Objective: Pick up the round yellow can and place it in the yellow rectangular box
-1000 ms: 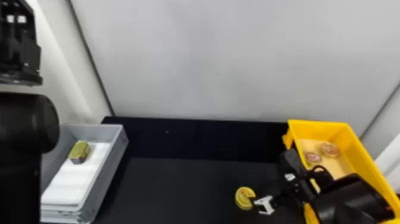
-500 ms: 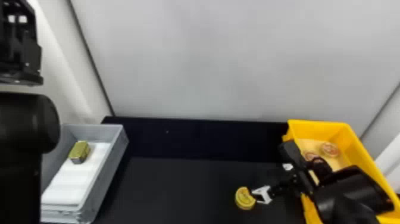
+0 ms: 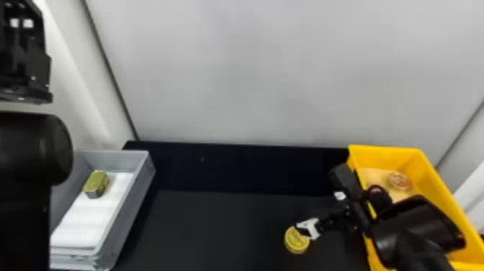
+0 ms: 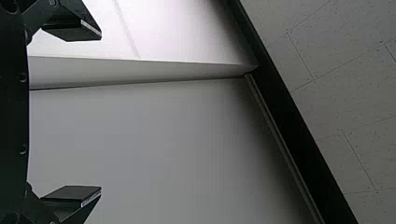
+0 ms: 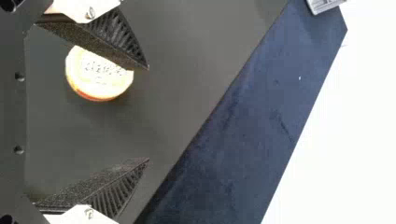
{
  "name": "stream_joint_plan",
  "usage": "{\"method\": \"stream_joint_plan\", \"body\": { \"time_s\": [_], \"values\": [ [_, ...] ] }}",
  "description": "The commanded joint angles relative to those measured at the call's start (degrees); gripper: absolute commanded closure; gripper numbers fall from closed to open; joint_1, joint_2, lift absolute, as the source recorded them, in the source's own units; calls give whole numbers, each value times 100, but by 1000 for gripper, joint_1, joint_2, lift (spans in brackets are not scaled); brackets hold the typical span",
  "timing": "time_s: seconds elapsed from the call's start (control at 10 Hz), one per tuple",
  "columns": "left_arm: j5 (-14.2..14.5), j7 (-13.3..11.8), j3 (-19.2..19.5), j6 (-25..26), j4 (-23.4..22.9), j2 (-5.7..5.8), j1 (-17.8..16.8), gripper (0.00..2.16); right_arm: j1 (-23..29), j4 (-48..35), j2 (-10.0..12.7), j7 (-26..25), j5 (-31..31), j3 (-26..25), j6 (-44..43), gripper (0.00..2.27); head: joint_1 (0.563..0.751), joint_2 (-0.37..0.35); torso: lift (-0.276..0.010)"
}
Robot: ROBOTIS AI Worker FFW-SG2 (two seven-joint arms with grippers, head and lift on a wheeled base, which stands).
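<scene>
"Black table [image 3: 216, 230] is lying against a pale wall [image 3: 270, 72]. How far along are we standing?"

"Early stage, I judge: approach nearly done, grasp pending. Round yellow can [image 3: 296, 243] is resting on the table, between the gray bin [image 3: 133, 209] and the yellow box [image 3: 432, 187], nearer the box."

"State of the end effector?"

"Right gripper [image 5: 148, 114] is holding nothing; its fingers are standing wide apart. One is partly covering the can in the right wrist view. Contact: cannot tell. Left gripper [image 4: 101, 113] is idling off to the left, facing the wall, also wide and empty."

"What is remaining?"

"Centering the fingers around the can, closing, lifting, carrying to the box, releasing. Everything but the approach, then."

"Other contents?"

"Round tin [image 3: 399, 181] is sitting in the yellow box; green tin [image 3: 96, 182] is sitting in the gray bin."

"Risk?"

"Off-center closing could be nudging the can sideways, in my estimate."
</scene>
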Motion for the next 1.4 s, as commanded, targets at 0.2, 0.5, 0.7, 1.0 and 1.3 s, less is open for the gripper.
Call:
{"method": "stream_joint_plan", "body": {
  "time_s": [0.2,0.5,0.7,1.0,1.3],
  "values": [
    [0,1,-22,-4,0,-3,-9,114,-176,199,56,-131,-347,344,134,84,663,54,-10],
    [0,1,-13,-4,0,-11,-9,114,-167,243,74,-131,-364,414,143,84,663,54,-10],
    [0,1,-13,-12,-9,-11,-9,114,-167,357,74,-131,-355,450,170,76,663,54,-10],
    [0,1,-4,-21,-9,-3,-9,114,-167,665,109,-113,-355,529,143,75,663,54,-10],
    [0,1,5,-21,-26,15,8,114,-140,726,109,-113,-347,546,91,76,663,54,-10]
  ]
}}
